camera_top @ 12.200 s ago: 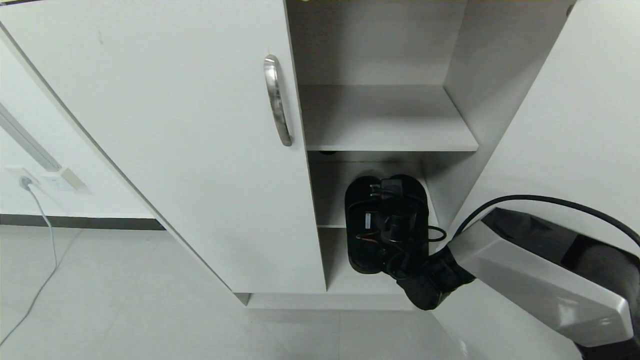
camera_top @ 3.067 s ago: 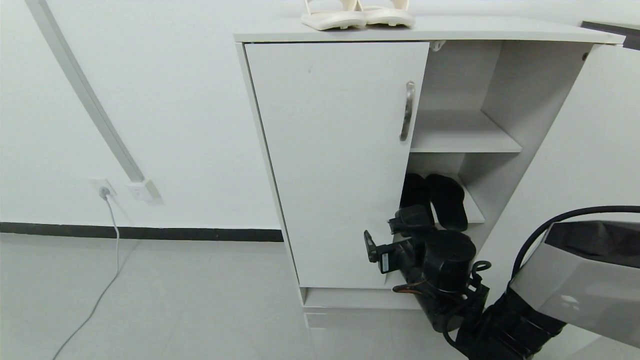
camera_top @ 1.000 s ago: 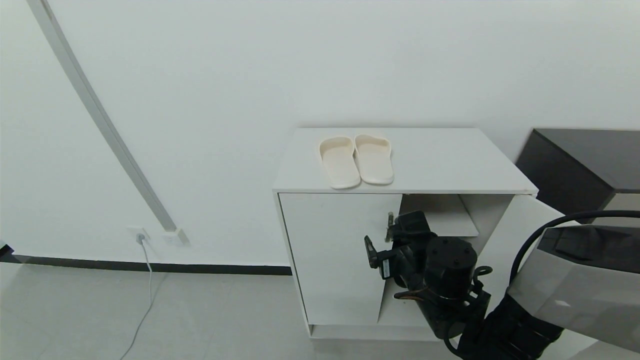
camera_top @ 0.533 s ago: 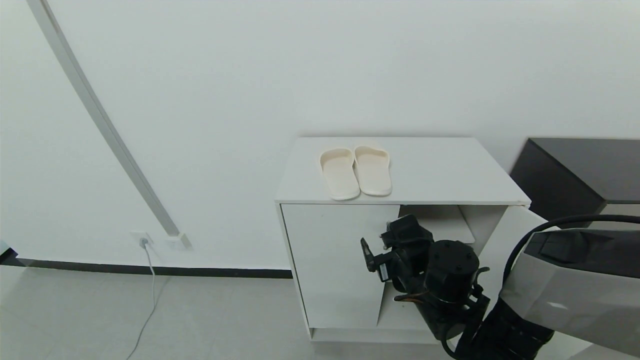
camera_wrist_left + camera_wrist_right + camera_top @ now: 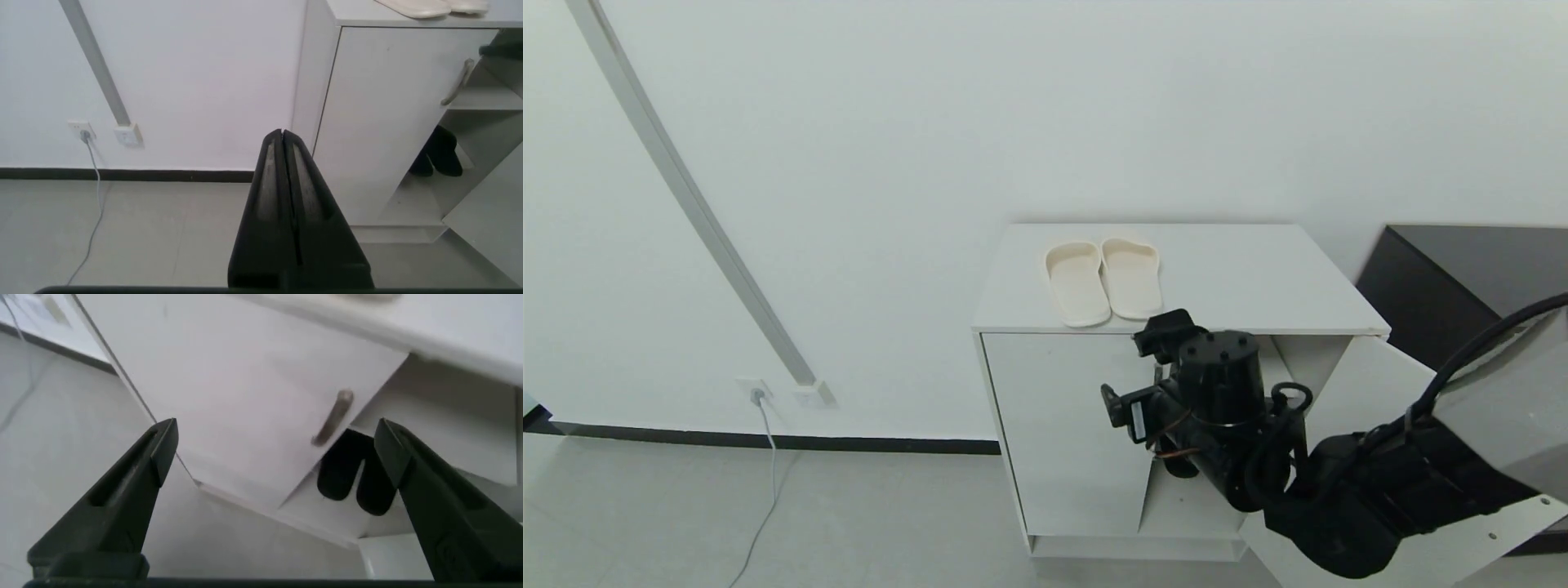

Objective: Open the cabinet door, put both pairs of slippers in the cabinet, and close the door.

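Head view: the white cabinet stands against the wall with its right door swung out toward 4 o'clock and its left door shut. The open right half is what lets slippers go in. The cream slippers lie side by side on the cabinet top, toward its 9 o'clock half, not yet stowed. The right claw hangs at 5 o'clock of them, just in front of the top's front edge. I judge it is placed there to fetch that pair

Left wrist view: the left claw has its fingers pressed together on nothing. It is held well apart from the cabinet, probably to keep it out of the working arm's way. Beyond it, past the left door's handle, the black slippers sit on a lower shelf inside the open half

Right wrist view: the right claw is spread wide and carries nothing, which suits a grasp across a pair. Between its fingers show the handle and the black slippers, side by side on that lower shelf. So one pair is housed; the cream pair and the closing of the door remain, by my reading
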